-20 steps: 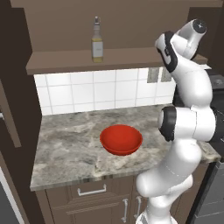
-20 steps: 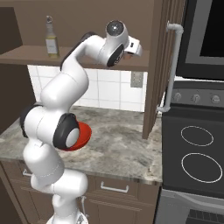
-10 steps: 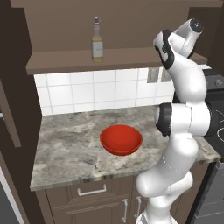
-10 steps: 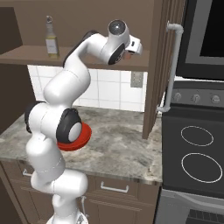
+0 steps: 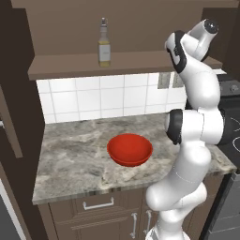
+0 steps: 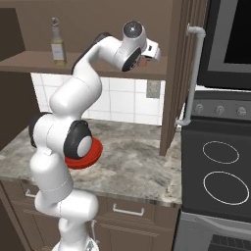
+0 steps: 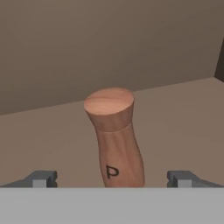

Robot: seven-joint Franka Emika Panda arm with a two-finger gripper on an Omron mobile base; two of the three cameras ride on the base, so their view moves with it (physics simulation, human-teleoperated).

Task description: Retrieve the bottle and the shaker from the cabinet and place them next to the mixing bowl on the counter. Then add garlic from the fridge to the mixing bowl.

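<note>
A wooden shaker (image 7: 114,140) marked "P" stands upright on the cabinet shelf in the hand view. It is close in front of my gripper (image 7: 111,178), centred between the two fingertips (image 7: 41,178), which stand wide apart and do not touch it. From the right base view the gripper (image 6: 156,51) is up at shelf height, at the shelf's right end. The bottle (image 5: 104,44) (image 6: 58,44), with pale yellow liquid, stands upright on the shelf's left part. The red mixing bowl (image 5: 130,149) (image 6: 94,151) sits on the counter. The garlic is out of view.
The brown cabinet shelf (image 5: 70,63) runs above a white tiled wall. Right of the gripper hangs the open cabinet door (image 6: 177,73) with its long handle (image 6: 193,73). A grey stone counter (image 5: 70,159) carries the bowl. A black stove (image 6: 220,171) adjoins it on the right.
The arm's middle joints have shifted a little and the hand has edged toward the shelf. The jaws stay open. Bottle and bowl have not moved.
</note>
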